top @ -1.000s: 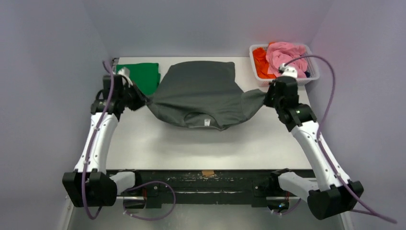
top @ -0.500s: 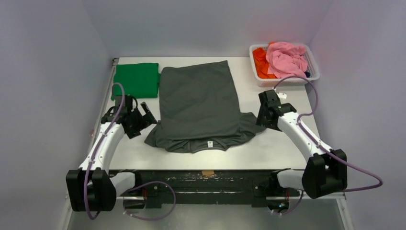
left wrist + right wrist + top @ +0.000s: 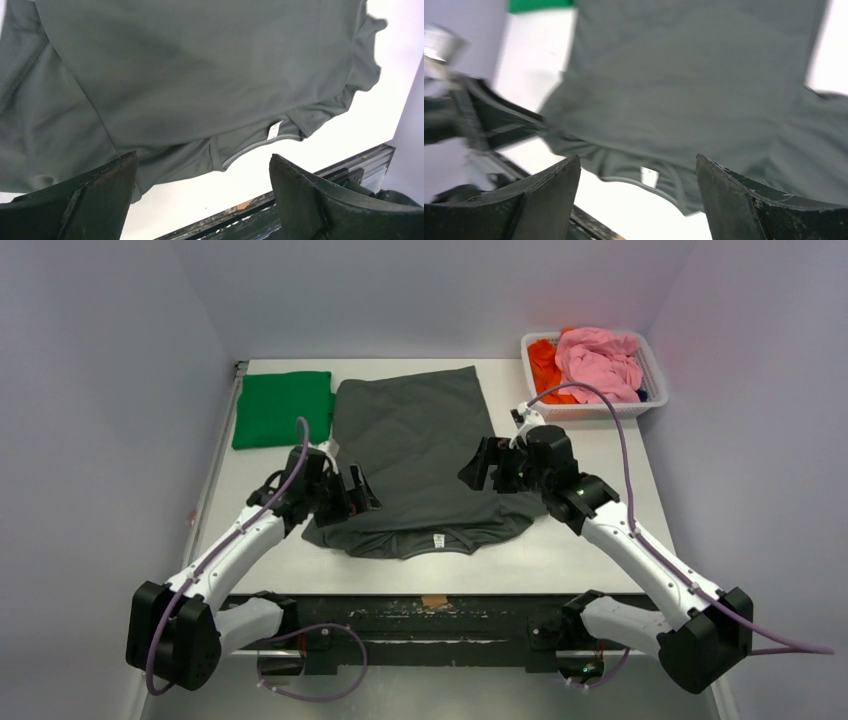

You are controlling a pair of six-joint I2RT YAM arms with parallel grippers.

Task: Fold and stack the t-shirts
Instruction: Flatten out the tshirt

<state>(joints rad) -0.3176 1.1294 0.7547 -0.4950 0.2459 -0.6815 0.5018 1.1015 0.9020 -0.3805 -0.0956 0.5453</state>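
Note:
The dark grey t-shirt (image 3: 415, 445) lies flat mid-table, its collar and white label (image 3: 437, 539) toward the near edge. The green t-shirt (image 3: 282, 408) rests folded at the back left, just touching the grey one's left side. My left gripper (image 3: 352, 495) hovers open above the grey shirt's near left sleeve. My right gripper (image 3: 483, 465) hangs open over the shirt's right edge. The left wrist view has grey cloth (image 3: 200, 75) and the label (image 3: 274, 130) beyond the empty left gripper (image 3: 201, 157). The right wrist view is blurred, with the grey shirt (image 3: 684, 90) past the empty right gripper (image 3: 636, 159).
A white mesh basket (image 3: 600, 410) with orange and pink clothes stands at the back right corner. A dark rail (image 3: 430, 615) runs along the table's near edge between the arm bases. Grey walls close in left, right and behind.
Both grippers have opened and let go of the grey shirt's sleeves. The shirt dropped flat on the table. Both arms then swung inward over the shirt.

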